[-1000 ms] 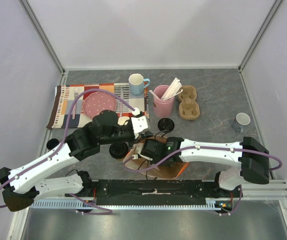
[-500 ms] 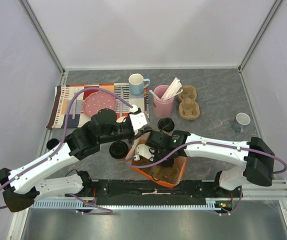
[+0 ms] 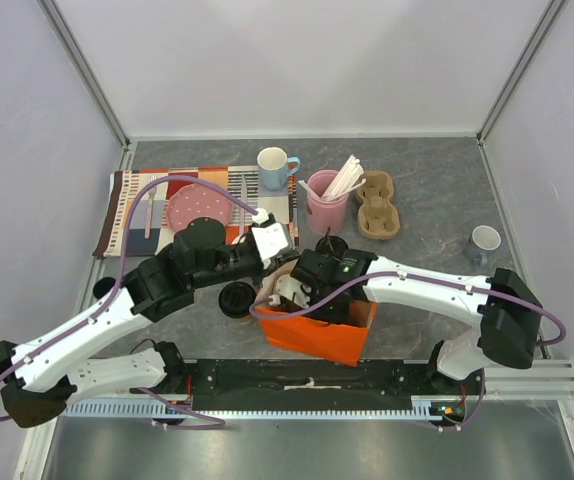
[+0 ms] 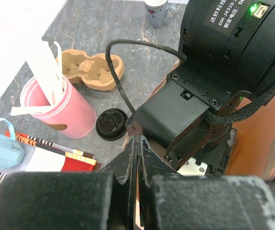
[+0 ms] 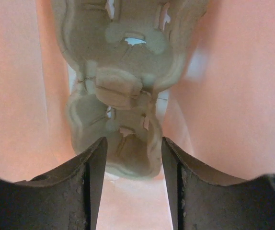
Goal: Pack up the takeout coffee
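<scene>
Two grippers meet at the mouth of the upright orange paper bag (image 3: 312,338) near the front of the grey marbled table (image 3: 437,180). The left gripper (image 4: 137,149) has its fingers pressed together on the bag's far-left rim, with a sliver of orange showing between them. The right gripper (image 5: 133,142) hangs inside the bag with its fingers moderately apart and nothing between them. It is above a moulded brown pulp cup carrier (image 5: 128,91) that lies on the bag's floor. We find the brown paper cup with a round black dome lid (image 3: 235,299) outside the bag, standing on the table just to the bag's left, close to the left arm's wrist. The right arm's black wrist housing (image 4: 223,72) fills most of the bag's opening, and the left gripper holds the rim on the cup's side. Just beyond the bag a loose round black plastic lid (image 4: 111,125) lies on the table. Next to it is a pink striped tumbler full of pale stirrer sticks (image 4: 56,108). A second pulp carrier (image 4: 92,71) sits to the tumbler's right, and a light-blue ceramic mug (image 3: 275,167) to its left. A pink dotted plate (image 3: 199,208) rests on a striped cloth mat (image 3: 127,205) at the far left. A small grey mug (image 3: 484,242) stands well apart near the right edge.
</scene>
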Controlling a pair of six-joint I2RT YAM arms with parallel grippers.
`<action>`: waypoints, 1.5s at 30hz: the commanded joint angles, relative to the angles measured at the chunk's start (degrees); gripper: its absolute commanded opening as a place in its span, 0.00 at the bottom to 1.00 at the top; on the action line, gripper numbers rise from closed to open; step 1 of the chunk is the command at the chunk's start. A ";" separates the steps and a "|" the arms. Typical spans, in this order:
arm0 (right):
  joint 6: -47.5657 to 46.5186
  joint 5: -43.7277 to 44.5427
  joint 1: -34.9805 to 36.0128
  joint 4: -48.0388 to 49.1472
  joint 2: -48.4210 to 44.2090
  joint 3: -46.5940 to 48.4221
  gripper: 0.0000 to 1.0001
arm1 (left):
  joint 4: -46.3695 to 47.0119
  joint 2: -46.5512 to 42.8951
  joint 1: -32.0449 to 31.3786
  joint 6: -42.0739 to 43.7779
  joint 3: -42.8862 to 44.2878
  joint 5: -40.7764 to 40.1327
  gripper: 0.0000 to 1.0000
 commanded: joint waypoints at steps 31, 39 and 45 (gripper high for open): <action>8.88 9.12 4.84 -0.88 -11.75 20.32 0.98 | -0.34 2.98 -1.39 1.45 2.15 3.32 0.02; 12.13 16.67 4.76 -1.85 -13.68 21.63 0.98 | 0.01 3.50 -1.30 0.40 6.00 -2.19 0.02; 11.87 14.13 4.85 -1.94 -14.91 17.97 0.98 | -0.07 4.21 0.02 -0.75 11.47 -6.35 0.02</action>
